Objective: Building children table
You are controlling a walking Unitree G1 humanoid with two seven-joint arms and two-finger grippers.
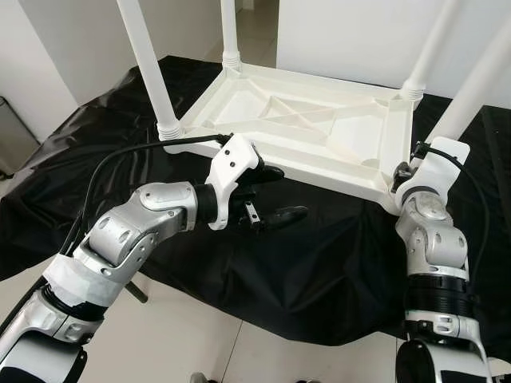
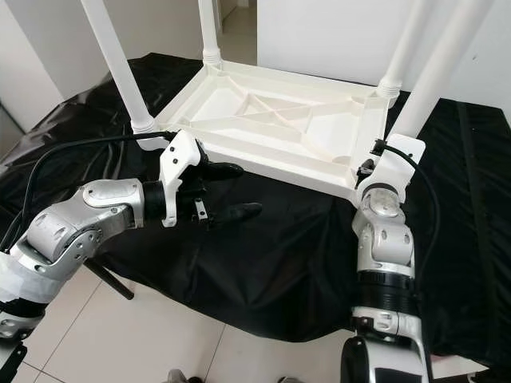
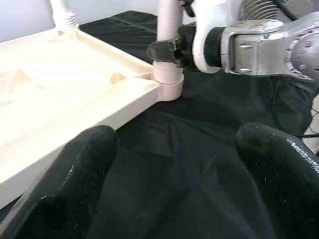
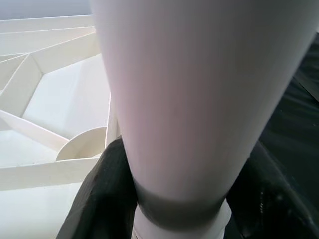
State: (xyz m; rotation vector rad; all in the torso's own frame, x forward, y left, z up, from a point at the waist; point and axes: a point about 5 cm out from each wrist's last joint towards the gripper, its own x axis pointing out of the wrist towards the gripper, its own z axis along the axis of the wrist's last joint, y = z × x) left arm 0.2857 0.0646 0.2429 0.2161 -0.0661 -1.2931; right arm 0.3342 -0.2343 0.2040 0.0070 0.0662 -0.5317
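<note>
- The upturned white tabletop [image 1: 311, 132] lies on the black cloth [image 1: 319, 263], legs pointing up for fitting.
- The right gripper [image 3: 167, 50] clamps the near-right corner leg [image 4: 184, 99], probably seating it.
- The left gripper [image 1: 267, 194] hovers spread and empty beside the near edge.

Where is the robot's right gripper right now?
The right gripper is at the near right corner of the upturned white table, closed around the base of that corner's leg, above the black cloth.

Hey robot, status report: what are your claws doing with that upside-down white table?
Left claw open, hovering over black cloth. Right claw shut on near-right white plastic leg at its socket. Upside-down white plastic table, four legs up. Nothing in the way.
</note>
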